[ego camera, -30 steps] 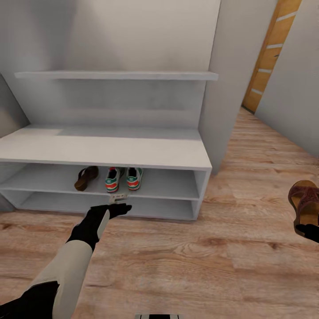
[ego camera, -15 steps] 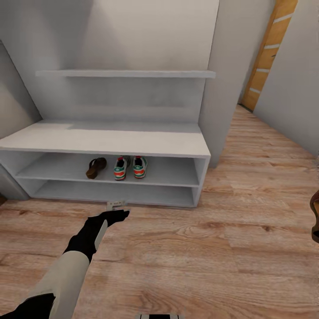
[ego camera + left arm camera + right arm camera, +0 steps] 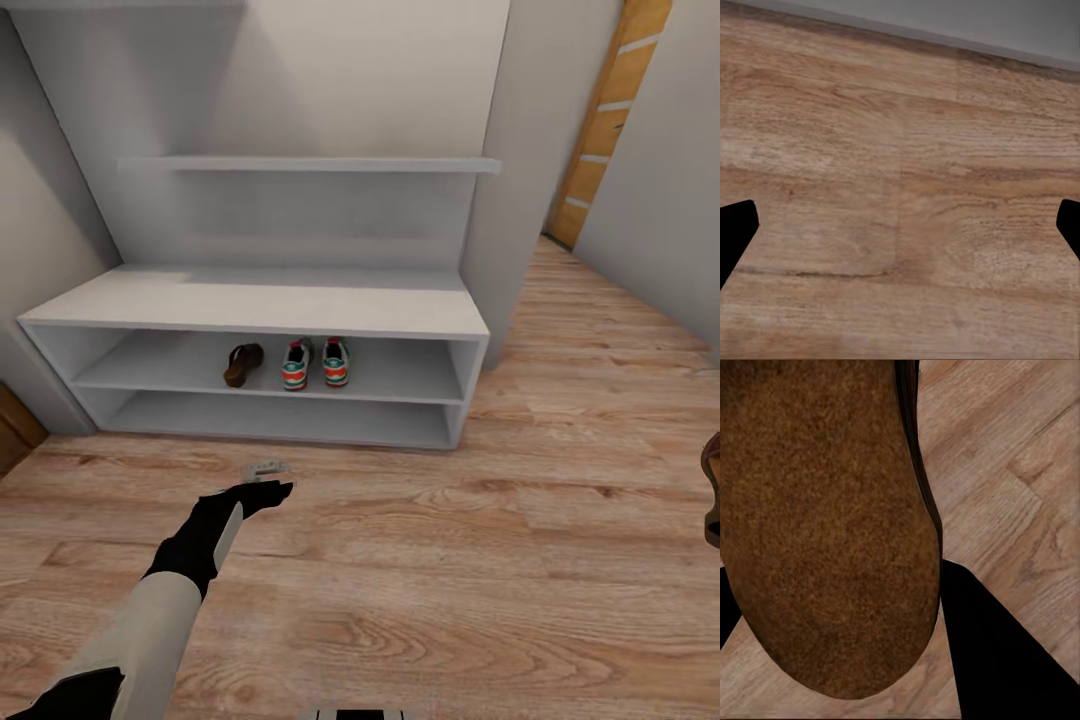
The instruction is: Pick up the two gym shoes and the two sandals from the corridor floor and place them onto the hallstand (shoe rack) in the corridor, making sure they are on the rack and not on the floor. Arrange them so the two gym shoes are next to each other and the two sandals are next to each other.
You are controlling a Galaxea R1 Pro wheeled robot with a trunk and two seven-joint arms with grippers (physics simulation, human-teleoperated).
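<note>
My left gripper (image 3: 268,478): spread wide, holding nothing, over corridor floor (image 3: 450,560).
Hallstand (image 3: 260,310): at 12 o'clock; upper cubby holds one sandal (image 3: 243,364), gym shoes (image 3: 316,363) side by side.
My right gripper (image 3: 945,585): clamped on second sandal (image 3: 825,525), at 3 o'clock.

Pale grey walls (image 3: 300,80) close in a narrow corridor; a grey pier (image 3: 525,180) juts forward at the right, and beyond it stands a warm orange-brown wooden door (image 3: 605,125) crossed by light horizontal bands. Warm brown wood-grain plank flooring (image 3: 450,560) runs across the foreground and on toward that door; the left wrist view meets the same planks (image 3: 900,195) with a grey strip along their far edge. The light is soft and even, with faint shadows on the wall.
</note>
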